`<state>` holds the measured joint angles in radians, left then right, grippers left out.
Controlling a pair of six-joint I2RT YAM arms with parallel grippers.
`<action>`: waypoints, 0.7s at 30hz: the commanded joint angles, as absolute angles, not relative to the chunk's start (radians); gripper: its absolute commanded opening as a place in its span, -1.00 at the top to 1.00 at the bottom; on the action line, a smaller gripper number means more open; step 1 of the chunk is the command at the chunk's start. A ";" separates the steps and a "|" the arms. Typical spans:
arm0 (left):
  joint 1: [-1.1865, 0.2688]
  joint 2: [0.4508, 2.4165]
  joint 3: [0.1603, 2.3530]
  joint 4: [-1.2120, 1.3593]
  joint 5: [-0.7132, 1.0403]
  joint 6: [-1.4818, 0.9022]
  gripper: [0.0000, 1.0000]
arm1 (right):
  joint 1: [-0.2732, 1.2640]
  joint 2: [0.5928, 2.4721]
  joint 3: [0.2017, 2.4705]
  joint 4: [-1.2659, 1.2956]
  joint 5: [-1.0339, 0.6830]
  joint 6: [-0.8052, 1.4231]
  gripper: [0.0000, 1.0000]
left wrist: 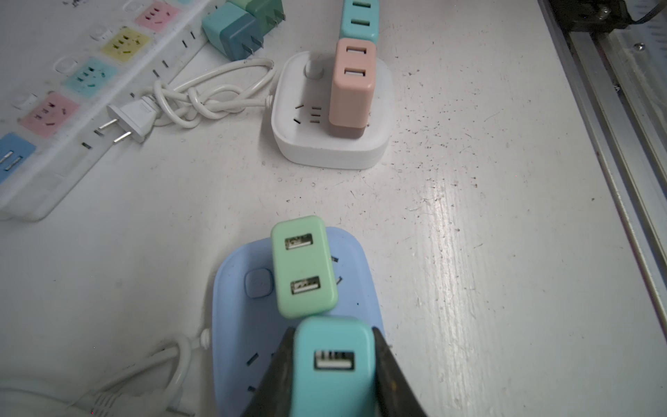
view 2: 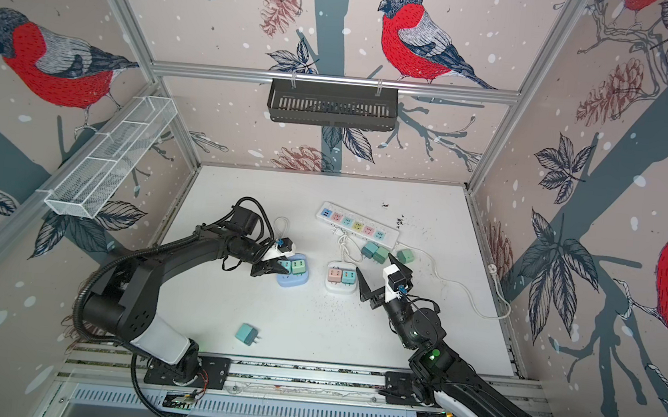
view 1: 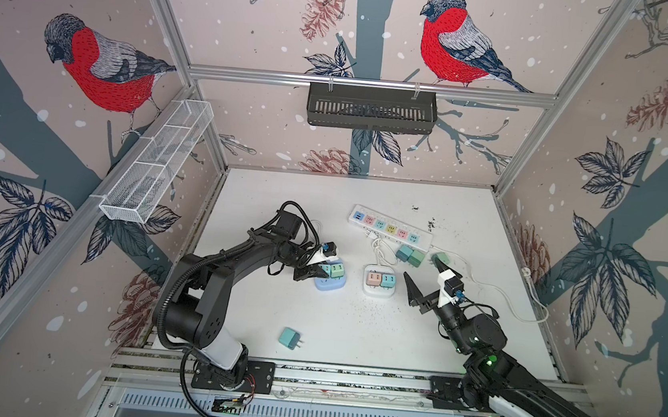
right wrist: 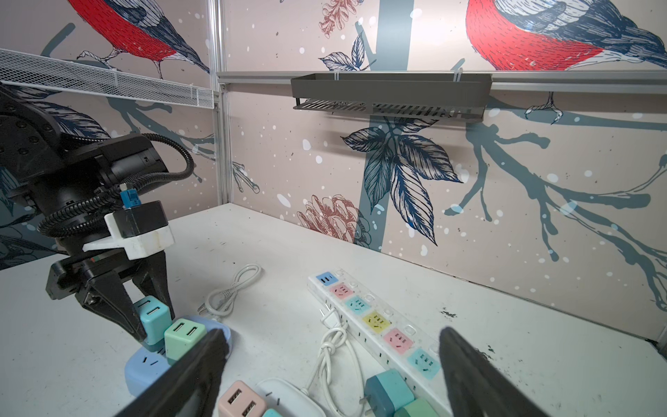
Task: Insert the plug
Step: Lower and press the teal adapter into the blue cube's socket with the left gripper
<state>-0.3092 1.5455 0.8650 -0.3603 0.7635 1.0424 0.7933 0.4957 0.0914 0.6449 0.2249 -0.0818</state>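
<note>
Here, left gripper (left wrist: 330,334) clamping teal plug (left wrist: 334,379), blue socket (left wrist: 357,289) (holding mint plug (left wrist: 305,267)), right gripper (right wrist: 332,335) spread.

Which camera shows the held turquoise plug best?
The left wrist view: the turquoise plug fills the foreground, clamped by the left gripper. The right wrist view shows its side; both top views show it tiny.
</note>
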 commanded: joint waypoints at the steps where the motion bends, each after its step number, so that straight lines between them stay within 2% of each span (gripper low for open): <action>1: -0.316 1.522 0.840 -0.263 0.715 0.971 1.00 | 0.792 0.494 0.098 0.667 0.219 -0.072 -0.83; 11: -0.318 1.528 0.816 -0.152 0.741 0.876 1.00 | 0.790 0.483 0.098 0.661 0.213 -0.069 -0.83; 21: -0.357 1.529 0.804 -0.172 0.699 0.872 1.00 | 0.788 0.479 0.097 0.661 0.212 -0.069 -0.83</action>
